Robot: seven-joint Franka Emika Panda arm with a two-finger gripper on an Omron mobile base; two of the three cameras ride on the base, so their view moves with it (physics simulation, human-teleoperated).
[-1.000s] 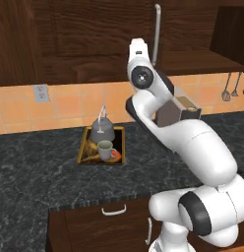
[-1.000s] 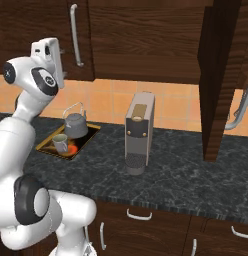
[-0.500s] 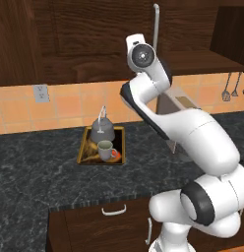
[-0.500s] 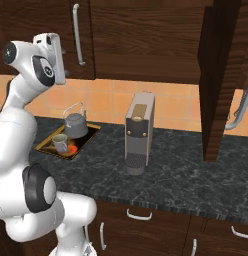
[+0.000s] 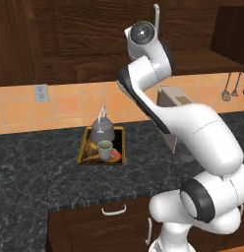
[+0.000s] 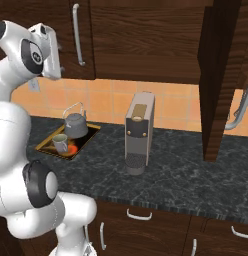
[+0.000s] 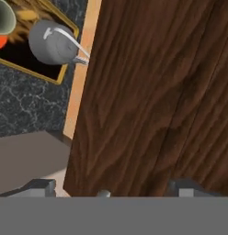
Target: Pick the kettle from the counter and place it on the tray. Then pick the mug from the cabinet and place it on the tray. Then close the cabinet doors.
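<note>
the gripper stands wide open with nothing between its fingers, close against a dark wood cabinet door. far beyond the fingers, the kettle and mug sit on the tray on the counter.

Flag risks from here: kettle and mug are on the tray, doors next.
1. The right cabinet door stands wide open, far from the arm; reaching it probably needs a wide swing past the coffee machine, which could get clipped.
2. The open gripper sits almost against a wood door panel; a misjudged push may slip off it.
</note>
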